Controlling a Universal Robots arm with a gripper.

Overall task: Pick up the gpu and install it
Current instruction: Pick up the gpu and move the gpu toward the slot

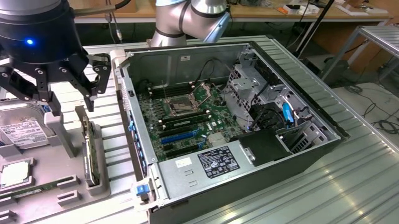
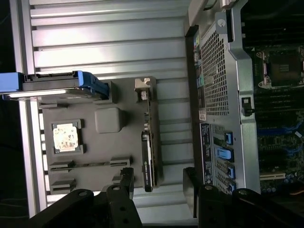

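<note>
The gpu (image 1: 90, 151) is a thin dark card standing on its edge in a grey holder tray (image 1: 68, 186) at the exterior view's left, beside the open computer case (image 1: 249, 140). My black gripper (image 1: 72, 103) hangs above the card's far end, open, with nothing between its fingers. In the wrist view the gpu (image 2: 148, 159) shows edge-on with its silver bracket (image 2: 142, 88) at one end. There my gripper (image 2: 158, 185) has its two fingers (image 2: 126, 183) on either side of the card's line, still apart from it.
The grey tray also holds a silver hard drive (image 1: 18, 133), a processor chip (image 2: 65, 137) and a narrow memory stick (image 2: 90, 165). Blue slots (image 1: 177, 136) lie on the motherboard inside the case. The case wall (image 1: 128, 121) stands close beside the tray. The table is ribbed metal (image 1: 349, 186).
</note>
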